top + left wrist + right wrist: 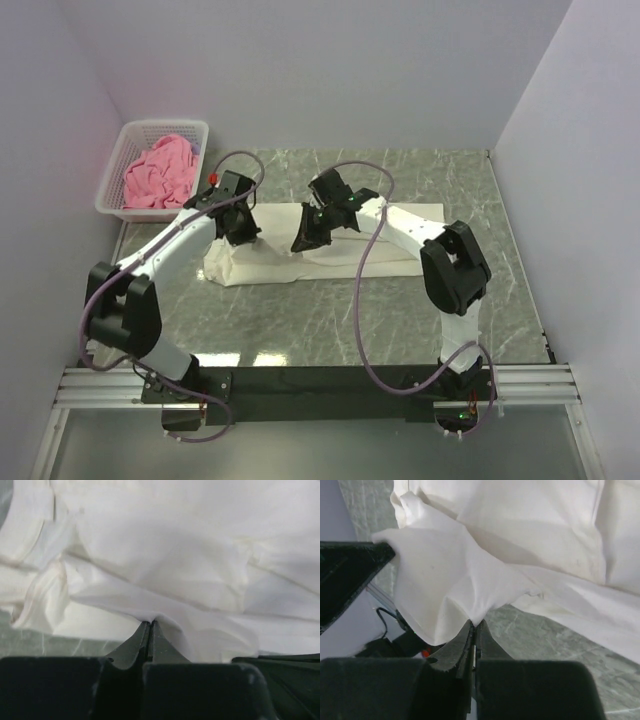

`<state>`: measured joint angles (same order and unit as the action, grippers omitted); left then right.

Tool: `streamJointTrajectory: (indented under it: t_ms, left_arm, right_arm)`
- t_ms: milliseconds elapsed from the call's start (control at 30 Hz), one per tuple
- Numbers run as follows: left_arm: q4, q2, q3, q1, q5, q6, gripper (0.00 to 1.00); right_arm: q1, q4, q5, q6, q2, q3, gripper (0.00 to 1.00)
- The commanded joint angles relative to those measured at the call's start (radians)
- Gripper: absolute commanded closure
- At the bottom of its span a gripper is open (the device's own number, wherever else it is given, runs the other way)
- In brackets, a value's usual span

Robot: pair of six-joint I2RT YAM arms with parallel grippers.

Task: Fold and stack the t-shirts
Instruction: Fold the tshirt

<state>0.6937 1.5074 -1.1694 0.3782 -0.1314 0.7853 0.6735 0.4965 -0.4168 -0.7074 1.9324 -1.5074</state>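
Observation:
The cream-white t-shirt [270,268] lies partly folded across the middle of the green marble table [330,320]. My left gripper [240,228] is raised above the table at the shirt's left part. In the left wrist view this gripper [150,623] is shut on a pinched ridge of the cream cloth [175,540]. My right gripper [308,238] is near the shirt's middle. In the right wrist view it [476,624] is shut on a raised fold of the same shirt [530,525], held a little above the table. The pink t-shirt [158,172] sits crumpled in the basket.
A white lattice basket [128,130] stands at the far left corner of the table. White walls close in the table on the left, back and right. The left arm's dark body [345,575] shows close beside the right gripper. The arm bases are on the rail at the near edge.

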Motion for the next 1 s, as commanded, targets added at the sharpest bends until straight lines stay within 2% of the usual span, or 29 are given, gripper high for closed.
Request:
streamJointTrajectory:
  t_ms: [0,233,700,967]
  left_arm:
    - [-0.092,0.053,-0.097,-0.016,-0.039,-0.096,0.99]
    - [-0.177,0.168,-0.159,-0.045,-0.050,-0.139,0.99]
    - [-0.390,0.227,-0.157,-0.051,0.018,-0.216,0.99]
    - [-0.447,0.287,-0.159,-0.051,0.004,-0.250,0.99]
  right_arm:
    - [-0.028,-0.015,-0.074,-0.046,0.051,-0.074,1.00]
    - [-0.058,-0.024,-0.088,-0.072,0.119,-0.119,0.99]
    - [-0.118,-0.082,-0.106,-0.107,0.178,-0.102,0.94]
    - [-0.129,-0.104,-0.103,-0.112,0.211,-0.099,0.93]
